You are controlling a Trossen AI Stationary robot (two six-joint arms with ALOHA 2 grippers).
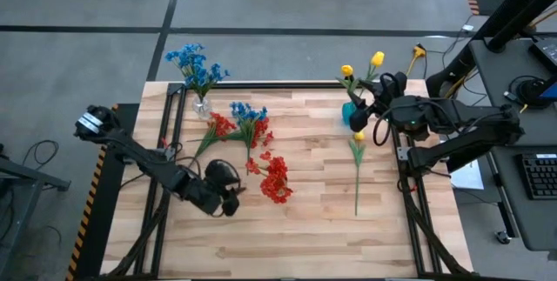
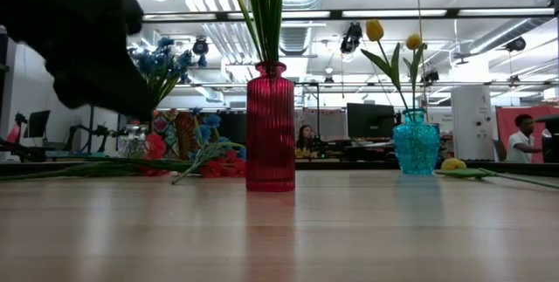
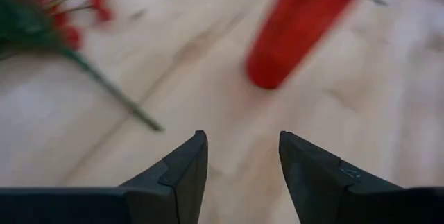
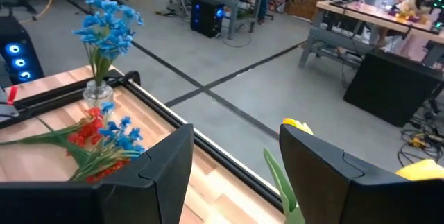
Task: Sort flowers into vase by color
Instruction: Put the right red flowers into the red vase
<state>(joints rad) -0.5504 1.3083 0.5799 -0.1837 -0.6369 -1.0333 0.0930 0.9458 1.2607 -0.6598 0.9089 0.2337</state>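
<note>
High view is showing the left gripper (image 1: 228, 196) hovering low over the wooden table (image 1: 305, 237), just beside the red vase (image 1: 277, 179), which is already holding red sprigs. Its jaws are standing apart with bare wood between them and nothing held, as the left wrist view confirms; there the loose blue sprig's stem (image 3: 111, 92) is lying ahead of the fingers (image 3: 184, 172). A mixed heap of red and blue flowers (image 1: 242, 124) is lying on the table between the red vase and the clear vase (image 1: 201, 105), which is carrying blue sprigs. One yellow flower (image 1: 357, 163) is resting flat near the teal vase (image 1: 350, 111), which is holding two yellow buds. The right gripper (image 1: 370, 107) is waiting above the teal vase, jaws apart and empty.

The step in hand is judged to be a pick of a red sprig. For a clean pick, the jaws should be straddling the thin stem squarely, low enough to pinch it against no neighbouring stem, since tangled blue sprigs could be lifting along with it.
</note>
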